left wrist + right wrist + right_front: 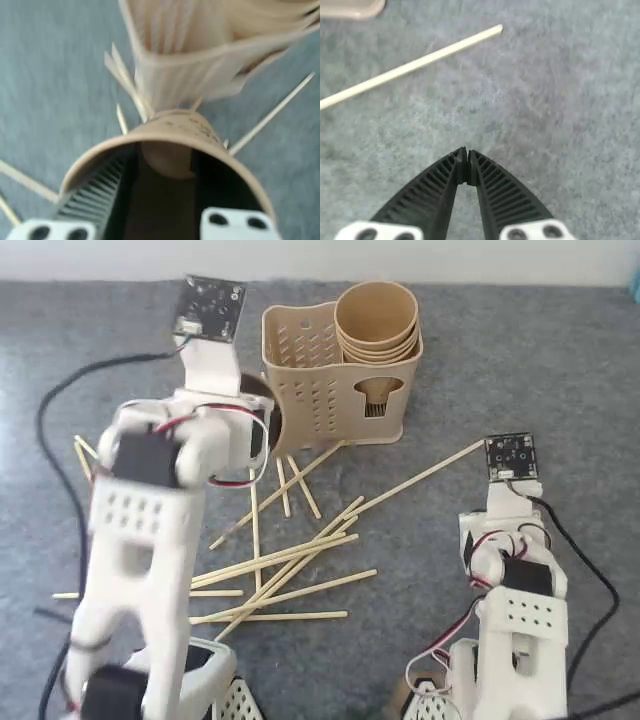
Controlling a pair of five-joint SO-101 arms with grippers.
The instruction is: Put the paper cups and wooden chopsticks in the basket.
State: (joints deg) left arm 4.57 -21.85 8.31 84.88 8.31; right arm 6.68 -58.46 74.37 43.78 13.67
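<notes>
Left tool (165,165): grips the held paper cup (175,127); its fingers (100,192) reach into the cup's mouth, and the rim arches around them. I cannot tell just how they press on the wall.
Right tool (466,167): pressed together, the ribbed tips touching with nothing between them. It hangs over bare table on the right side, nearer than the basket.
Held paper cup: brown, lying on its side in the left tool with its bottom turned toward the basket. In the high view it sits just beside the basket's left wall.
Basket (310,390): beige plastic with slotted walls, upright at the far middle of the table.
Stacked paper cups (376,315): nested mouth up in the right part of the basket, rising above its rim.
Loose chopsticks (290,570): scattered on the table nearer than the basket, between the two arms, many crossing one another. A few lie to the left, partly behind the left arm.
Long chopstick (420,478): lies on the table, slanting from the pile toward the far right. Its far end is just left of the right arm's wrist. In the right wrist view it lies beyond the closed tips, apart from them.
Table (540,360): covered in grey felt-like cloth.
Cables (60,410): black, trailing over the table beside each arm.
</notes>
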